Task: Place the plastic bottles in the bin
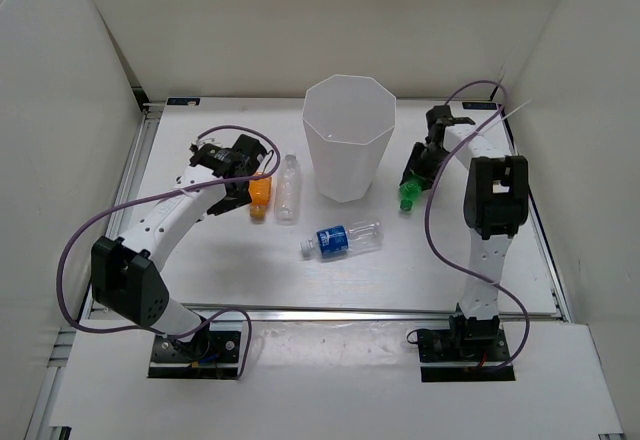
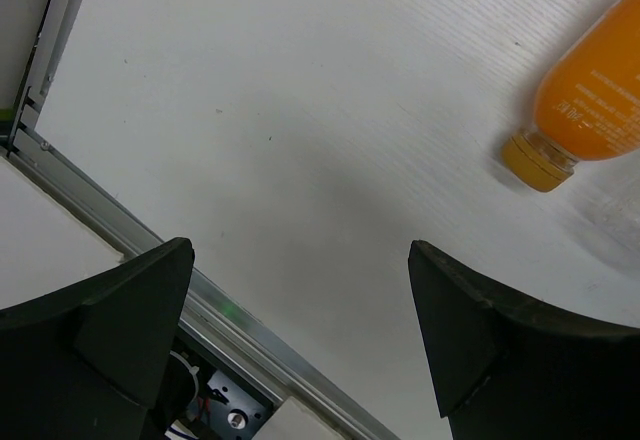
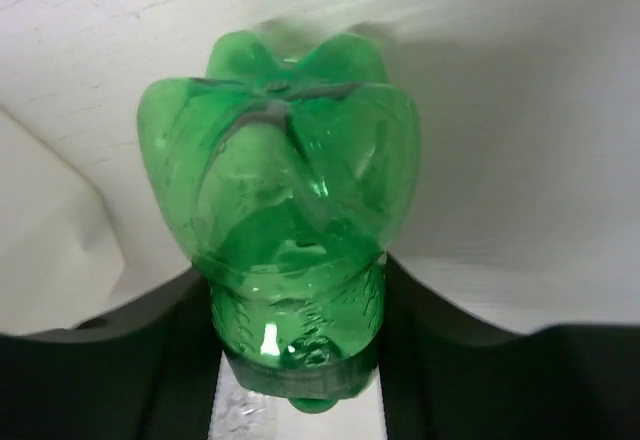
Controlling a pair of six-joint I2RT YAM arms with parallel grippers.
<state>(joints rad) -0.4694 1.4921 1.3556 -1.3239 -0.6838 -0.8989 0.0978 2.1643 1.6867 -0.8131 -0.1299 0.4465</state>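
My right gripper (image 1: 413,184) is shut on a green bottle (image 1: 407,200), just right of the tall white faceted bin (image 1: 345,165). In the right wrist view the green bottle (image 3: 285,210) fills the gap between the dark fingers of that gripper (image 3: 295,310), its ribbed base toward the camera. On the left an orange bottle (image 1: 259,196) lies on the table. My left gripper (image 1: 238,190) stands open right beside it, holding nothing. In the left wrist view the orange bottle (image 2: 590,100) lies beyond and right of the open left gripper (image 2: 300,260).
A plain clear bottle (image 1: 287,188) lies next to the orange one. A clear blue-labelled bottle (image 1: 340,239) lies in front of the bin. White walls enclose the table, and a metal rail (image 2: 150,250) runs along its near edge.
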